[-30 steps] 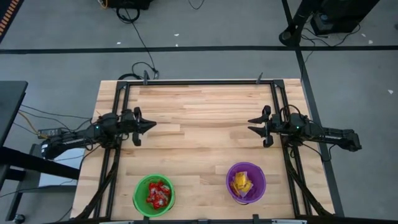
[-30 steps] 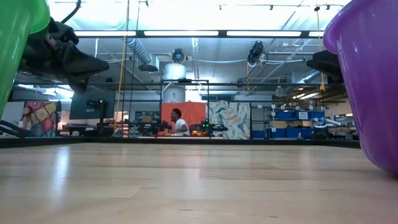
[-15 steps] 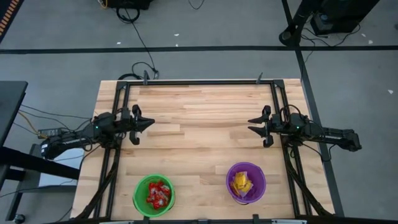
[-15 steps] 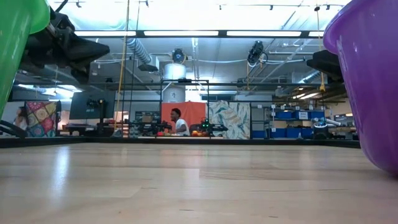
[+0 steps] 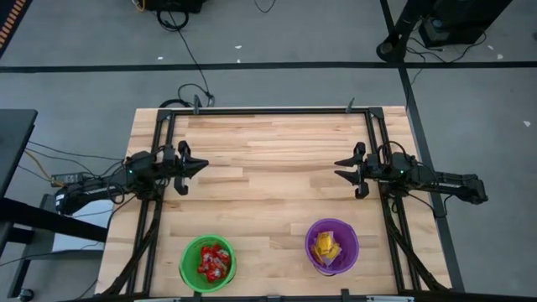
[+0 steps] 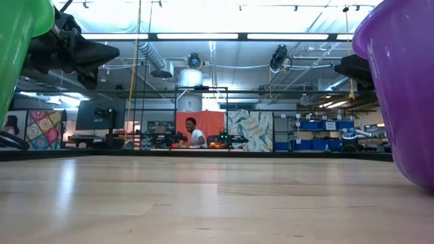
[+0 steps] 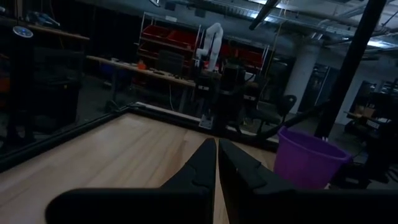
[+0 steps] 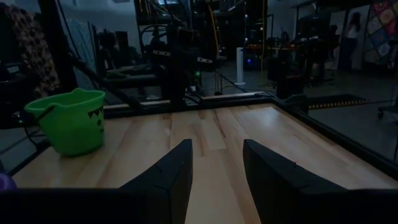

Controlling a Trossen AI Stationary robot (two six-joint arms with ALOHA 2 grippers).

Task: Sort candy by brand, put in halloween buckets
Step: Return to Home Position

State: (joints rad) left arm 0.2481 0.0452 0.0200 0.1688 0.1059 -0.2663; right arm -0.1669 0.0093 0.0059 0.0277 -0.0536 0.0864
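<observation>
At the far left, the left gripper hangs over the left side of the table, pointing toward the middle and well apart from both buckets. Its own wrist view shows the two fingers pressed together with only a thin slit between them and nothing held. That fits an arm parked out of the way, not one reaching for a packet.

Toward the near edge stands the green bucket, upright, with the red candy heaped inside. To its right, with bare wood between, the purple bucket stands upright too, and the yellow candy lies in its bottom. No packet shows on the wood in any view, so the sorting looks finished: one colour to each pail. The buckets are well apart, probably so each arm could drop into its own without crossing the other.

At the far right, the right gripper mirrors the left one, level with it and facing the centre. Its fingers stand apart with a clear gap and hold nothing.

Both arms seem to be settling into their rest pose, and I judge little is left to do beyond that. In the room behind the table a person is at a bench, far off.
</observation>
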